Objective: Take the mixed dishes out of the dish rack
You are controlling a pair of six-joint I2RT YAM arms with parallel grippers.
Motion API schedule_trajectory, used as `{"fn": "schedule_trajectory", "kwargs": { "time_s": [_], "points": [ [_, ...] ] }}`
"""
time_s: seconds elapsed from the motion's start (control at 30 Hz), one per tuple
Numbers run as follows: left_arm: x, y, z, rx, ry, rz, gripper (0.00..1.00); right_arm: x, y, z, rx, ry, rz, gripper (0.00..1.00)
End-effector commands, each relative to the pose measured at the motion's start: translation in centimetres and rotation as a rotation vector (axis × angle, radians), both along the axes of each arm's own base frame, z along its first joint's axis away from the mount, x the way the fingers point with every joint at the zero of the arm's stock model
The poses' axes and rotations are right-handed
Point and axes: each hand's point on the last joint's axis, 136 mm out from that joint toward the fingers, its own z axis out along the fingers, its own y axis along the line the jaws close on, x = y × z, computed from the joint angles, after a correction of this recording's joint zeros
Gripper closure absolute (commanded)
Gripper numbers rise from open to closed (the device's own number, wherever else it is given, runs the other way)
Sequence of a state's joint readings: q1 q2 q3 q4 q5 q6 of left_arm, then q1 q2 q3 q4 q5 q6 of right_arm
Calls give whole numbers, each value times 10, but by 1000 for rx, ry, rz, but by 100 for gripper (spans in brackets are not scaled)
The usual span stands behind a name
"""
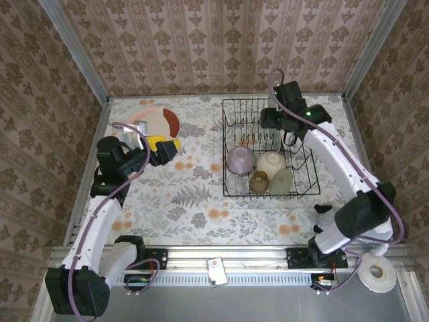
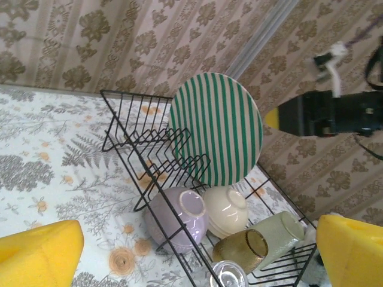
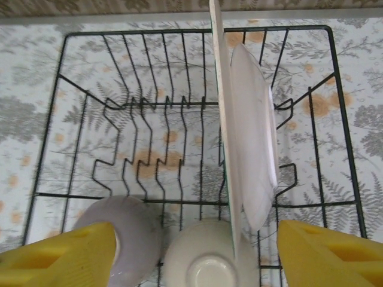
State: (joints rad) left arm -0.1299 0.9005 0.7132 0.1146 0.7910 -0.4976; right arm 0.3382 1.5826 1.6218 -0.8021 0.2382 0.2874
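At left of the overhead frame, we find the left tool (image 1: 166,147) spread apart over the table (image 1: 194,215), beside plates (image 1: 155,122) lying at upper left. At upper right, the right tool (image 1: 275,124) stands apart, straddling the striped plate (image 2: 216,128), which stands upright in the dish rack (image 1: 224,134).

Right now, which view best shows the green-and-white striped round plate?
Left wrist: the green-striped round plate shows its face. Right wrist sees it edge-on; top external barely, under the right arm.

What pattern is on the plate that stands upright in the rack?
Green and white stripes on the plate; the left wrist view shows it best.
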Motion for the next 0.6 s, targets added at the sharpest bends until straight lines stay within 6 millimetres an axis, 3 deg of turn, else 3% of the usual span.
{"fn": "schedule_trajectory", "kwargs": {
  "time_s": [0.0,0.23,0.37,0.57],
  "points": [
    [-13,-10,23,-39,-104,-75,0,7,-7,1,-78,25,-5,31],
    [-15,-10,23,-51,-102,-83,0,22,-9,-4,-114,47,-20,46],
    [-14,-11,22,-52,-97,-86,0,28,-13,-7,-139,52,-24,59],
    [-12,-11,20,-52,-87,-86,0,33,-16,-16,-141,79,-30,67]
  ]
}}
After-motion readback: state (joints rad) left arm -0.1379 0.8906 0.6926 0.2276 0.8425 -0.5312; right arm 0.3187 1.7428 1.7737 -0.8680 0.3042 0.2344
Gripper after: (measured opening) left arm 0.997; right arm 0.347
